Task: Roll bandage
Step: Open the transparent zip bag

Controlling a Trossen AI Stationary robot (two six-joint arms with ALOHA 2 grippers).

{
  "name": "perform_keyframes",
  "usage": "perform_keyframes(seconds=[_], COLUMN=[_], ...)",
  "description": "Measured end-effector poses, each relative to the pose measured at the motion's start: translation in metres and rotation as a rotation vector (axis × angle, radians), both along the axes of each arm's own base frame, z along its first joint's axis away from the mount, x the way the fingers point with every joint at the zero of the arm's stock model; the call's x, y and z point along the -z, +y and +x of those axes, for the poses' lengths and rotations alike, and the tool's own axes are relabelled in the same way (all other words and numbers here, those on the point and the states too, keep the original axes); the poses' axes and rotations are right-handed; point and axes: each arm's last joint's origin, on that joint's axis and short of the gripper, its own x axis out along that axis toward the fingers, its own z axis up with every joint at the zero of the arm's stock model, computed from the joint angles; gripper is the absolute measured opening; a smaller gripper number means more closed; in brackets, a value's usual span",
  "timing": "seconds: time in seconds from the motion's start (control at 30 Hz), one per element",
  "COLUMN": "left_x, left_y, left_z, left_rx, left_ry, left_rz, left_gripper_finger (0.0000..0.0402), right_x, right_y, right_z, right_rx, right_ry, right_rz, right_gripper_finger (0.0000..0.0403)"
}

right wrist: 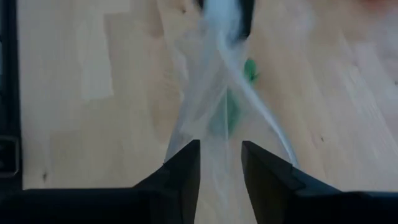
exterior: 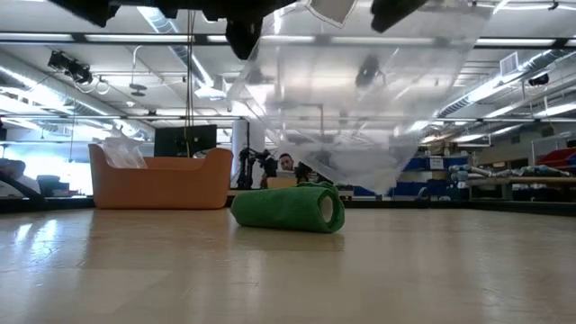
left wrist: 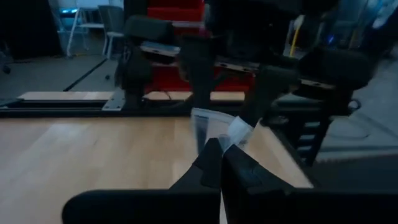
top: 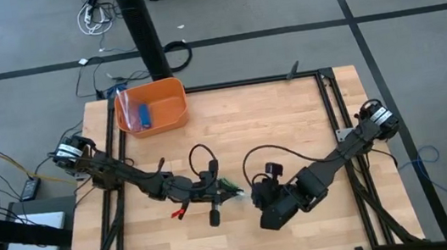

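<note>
Bandage (exterior: 288, 209), rolled into a small green roll, lies on its side on the desk (exterior: 180, 270) under a clear plastic bag (exterior: 360, 99). The left gripper (left wrist: 219, 163) has its jaws closed on the bag's edge. The right gripper (right wrist: 221, 163) has its jaws parted around the bag. An orange bin (top: 151, 106) stands at the far edge.

bandage (exterior: 288, 209): bright green stretchy fabric, fully wound into a short fat roll. Lies on its side on the wood tabletop, open end showing in the low view. Sits between the two grippers, just off the left gripper (top: 230, 194) tip, and below and ahead of the right gripper (right wrist: 220, 163), seen through the clear plastic between them. Not gripped by either.
</note>
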Motion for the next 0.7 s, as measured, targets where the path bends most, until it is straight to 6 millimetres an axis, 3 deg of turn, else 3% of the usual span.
perform_keyframes(seconds=[0.17,0.33,0.7], left_x=[0.010,0.010,0.011], left_y=[0.004,0.005,0.007], left_z=[-0.014,-0.020,-0.019], left_rx=[0.067,0.109,0.054], left_ry=[-0.140,-0.200,-0.197], left_rz=[-0.081,-0.086,-0.021], left_gripper_finger=[0.0000,0.0000,0.0000], right_x=[-0.001,-0.003,-0.011], right_y=[0.009,0.005,-0.015], right_z=[-0.005,0.000,0.028], right_rx=[-0.015,-0.024,-0.135], right_ry=[-0.026,-0.053,-0.139], right_rz=[-0.024,-0.055,-0.072], right_gripper_finger=[0.0119,0.0100,0.0005])
